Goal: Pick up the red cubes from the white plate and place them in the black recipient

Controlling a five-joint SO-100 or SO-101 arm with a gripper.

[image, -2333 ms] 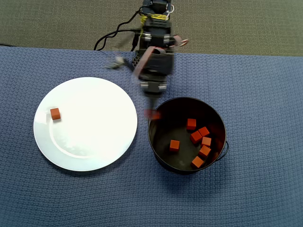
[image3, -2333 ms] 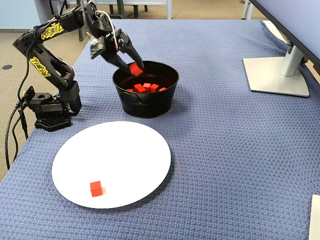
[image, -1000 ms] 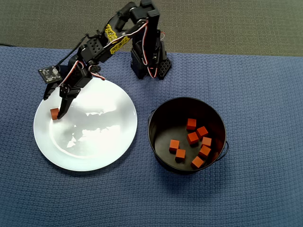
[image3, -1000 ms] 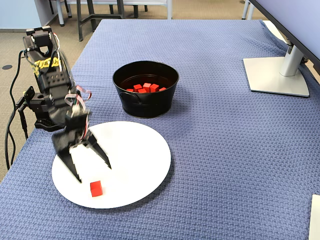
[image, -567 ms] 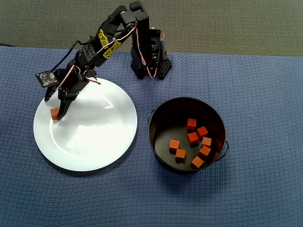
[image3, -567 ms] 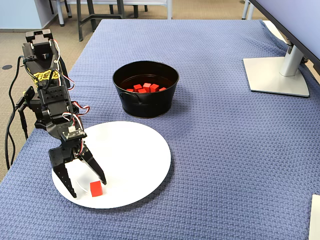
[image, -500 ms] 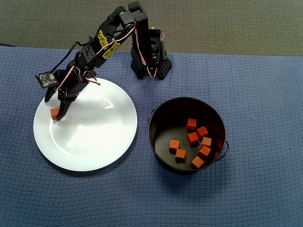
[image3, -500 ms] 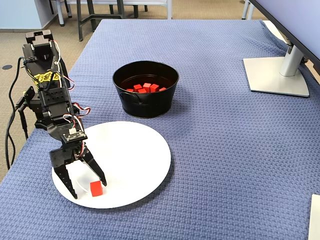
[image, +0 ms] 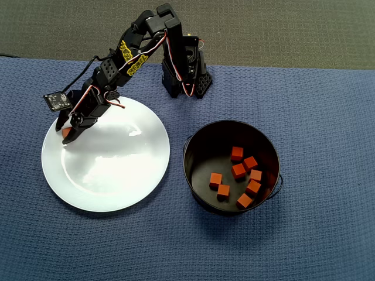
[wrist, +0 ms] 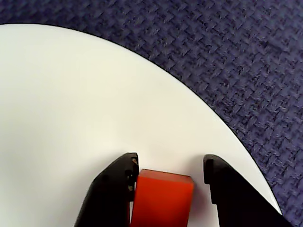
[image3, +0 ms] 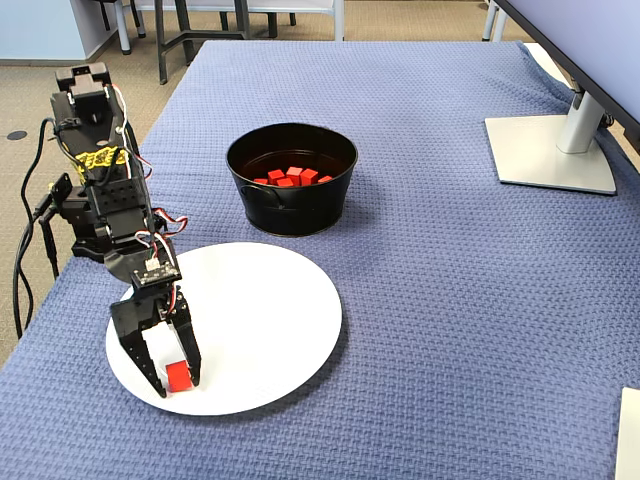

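**Last red cube on the plate, between the jaws**

One red cube (wrist: 162,198) sits on the white plate (image: 117,170), near the plate's rim on the side facing the left edge of the tabletop in the overhead view. In the wrist view its left face touches the left finger, while a thin strip of white shows between its right face and the right finger; the jaws are apart around it, not clamped. The gripper (image3: 172,378) stands tips-down on the plate at the cube.

Eight red cubes (image: 237,172) lie loose on the bottom of the black recipient (image: 196,140), mostly toward its right side in the overhead view. The recipient stands just beside the plate, toward the middle of the tabletop.

The tabletop (image: 328,117) is covered in blue woven cloth. The arm's base (image: 186,82) is at the far edge in the overhead view. A monitor stand (image3: 550,140) rests near the right edge in the fixed view
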